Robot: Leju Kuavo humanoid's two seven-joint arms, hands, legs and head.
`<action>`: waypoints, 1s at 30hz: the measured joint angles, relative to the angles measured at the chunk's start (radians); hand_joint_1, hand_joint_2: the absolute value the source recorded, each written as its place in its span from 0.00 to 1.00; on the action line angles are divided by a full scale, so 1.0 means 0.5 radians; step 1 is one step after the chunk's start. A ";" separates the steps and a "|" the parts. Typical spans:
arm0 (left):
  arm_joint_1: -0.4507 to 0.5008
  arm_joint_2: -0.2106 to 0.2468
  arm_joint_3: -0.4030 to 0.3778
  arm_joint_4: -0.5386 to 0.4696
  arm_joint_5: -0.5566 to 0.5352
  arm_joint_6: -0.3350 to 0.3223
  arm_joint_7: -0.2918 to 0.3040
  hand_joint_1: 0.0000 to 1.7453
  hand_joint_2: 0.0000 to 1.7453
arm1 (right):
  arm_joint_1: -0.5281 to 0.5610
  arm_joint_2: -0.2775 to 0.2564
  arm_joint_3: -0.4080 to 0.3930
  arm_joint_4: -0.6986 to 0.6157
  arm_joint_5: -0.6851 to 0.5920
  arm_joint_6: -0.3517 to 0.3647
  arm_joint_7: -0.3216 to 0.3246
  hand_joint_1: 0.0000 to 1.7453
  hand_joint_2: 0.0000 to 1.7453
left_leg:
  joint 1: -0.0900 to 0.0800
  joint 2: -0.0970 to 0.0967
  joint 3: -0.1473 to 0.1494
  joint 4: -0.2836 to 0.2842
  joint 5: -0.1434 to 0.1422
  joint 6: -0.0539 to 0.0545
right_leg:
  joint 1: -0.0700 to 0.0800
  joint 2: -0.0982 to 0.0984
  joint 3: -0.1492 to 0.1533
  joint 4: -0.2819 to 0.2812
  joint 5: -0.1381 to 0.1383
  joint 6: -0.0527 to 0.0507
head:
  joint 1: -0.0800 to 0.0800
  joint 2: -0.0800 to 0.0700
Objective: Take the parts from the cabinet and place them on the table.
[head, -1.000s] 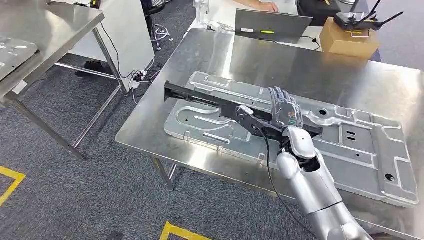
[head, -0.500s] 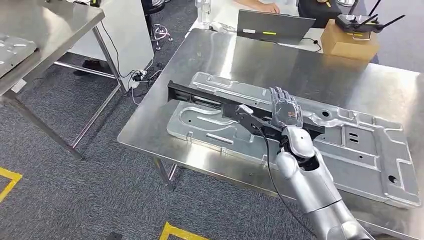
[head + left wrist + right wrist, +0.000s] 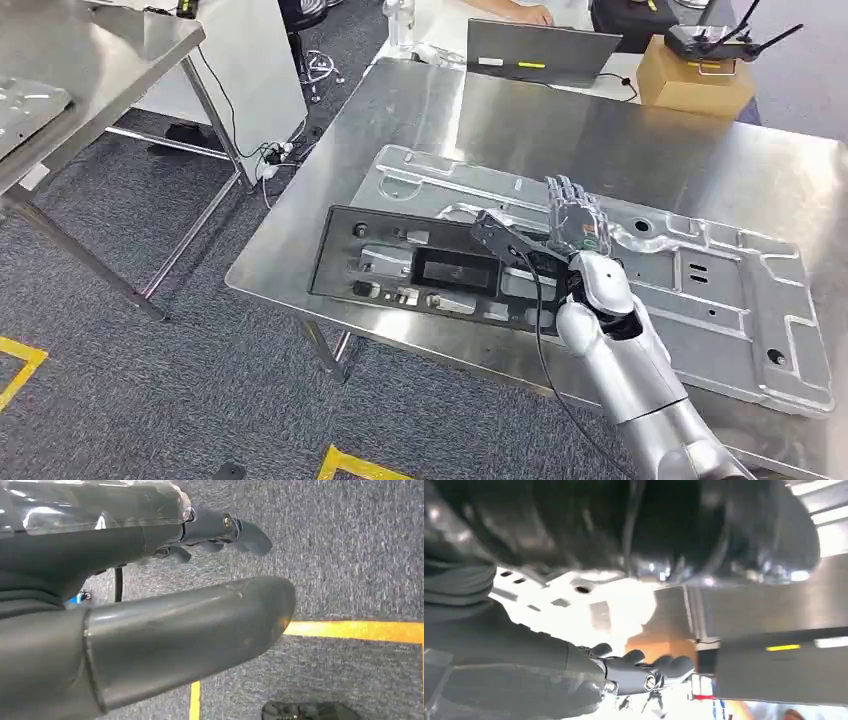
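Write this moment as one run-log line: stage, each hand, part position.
stage: placing | right hand: on black part, grip unclear | left hand: holds nothing | part: flat on silver panel, table

The right arm (image 3: 625,375) is built of smooth silver shells — rounded segments with dark joints between them — and a thin black cable (image 3: 537,325) runs along its inner side toward the wrist. The right hand (image 3: 575,222) has dark grey, segmented fingers with a small orange mark on its back. In the left wrist view the left hand (image 3: 150,605) shows a thick, scuffed grey thumb (image 3: 200,625), darker fingers (image 3: 235,527) with a bright screw at one knuckle — and a clear, glossy cover over its back.
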 joint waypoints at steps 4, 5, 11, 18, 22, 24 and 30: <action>-0.003 0.002 0.000 0.000 -0.003 0.005 -0.002 0.00 0.00 | 0.018 0.000 0.001 0.037 0.074 -0.058 0.023 0.00 1.00 | -0.003 -0.001 -0.238 0.522 -0.260 -0.020 | 0.010 -0.003 0.006 -0.005 -0.001 -0.032 | -0.001 0.000; 0.000 0.002 0.000 0.000 -0.003 0.005 -0.002 0.00 0.00 | 0.032 0.000 0.004 0.051 0.098 -0.083 0.030 0.00 1.00 | -0.003 0.000 -0.277 0.597 -0.269 -0.022 | 0.013 -0.003 0.006 -0.002 -0.002 -0.033 | -0.002 0.000; -0.007 0.002 0.000 0.000 -0.005 0.006 -0.003 0.00 0.00 | 0.079 0.003 0.011 0.123 0.174 -0.144 0.043 0.00 1.00 | -0.018 -0.004 0.011 -0.007 0.007 0.021 | 0.031 0.008 -0.002 0.032 -0.026 -0.005 | 0.000 0.000; -0.007 -0.001 0.000 0.000 -0.003 0.007 -0.008 0.00 0.00 | 0.150 0.008 0.011 0.211 0.215 -0.256 0.042 0.00 1.00 | -0.003 0.006 0.019 -0.040 0.033 0.084 | 0.011 0.005 -0.160 0.378 -0.238 0.058 | 0.002 0.000; -0.005 -0.001 0.001 0.000 0.005 0.007 -0.016 0.00 0.00 | 0.168 0.009 0.005 0.221 0.234 -0.275 0.026 0.00 1.00 | -0.002 0.006 0.025 -0.035 0.028 0.082 | -0.010 0.001 -0.236 0.511 -0.191 0.075 | 0.001 0.000; -0.007 -0.001 0.001 0.000 0.011 0.007 -0.021 0.00 0.00 | 0.173 0.009 -0.008 0.221 0.250 -0.270 0.018 0.00 1.00 | 0.000 0.000 0.038 -0.031 0.019 0.072 | -0.014 -0.002 -0.058 0.158 -0.013 0.064 | 0.002 0.000; -0.004 -0.003 0.001 0.000 0.033 -0.001 -0.042 0.00 0.00 | 0.187 0.021 -0.023 0.187 0.286 -0.282 0.002 0.00 1.00 | -0.005 -0.003 0.025 -0.022 0.013 0.003 | -0.005 0.005 -0.008 0.005 0.004 0.014 | -0.001 0.000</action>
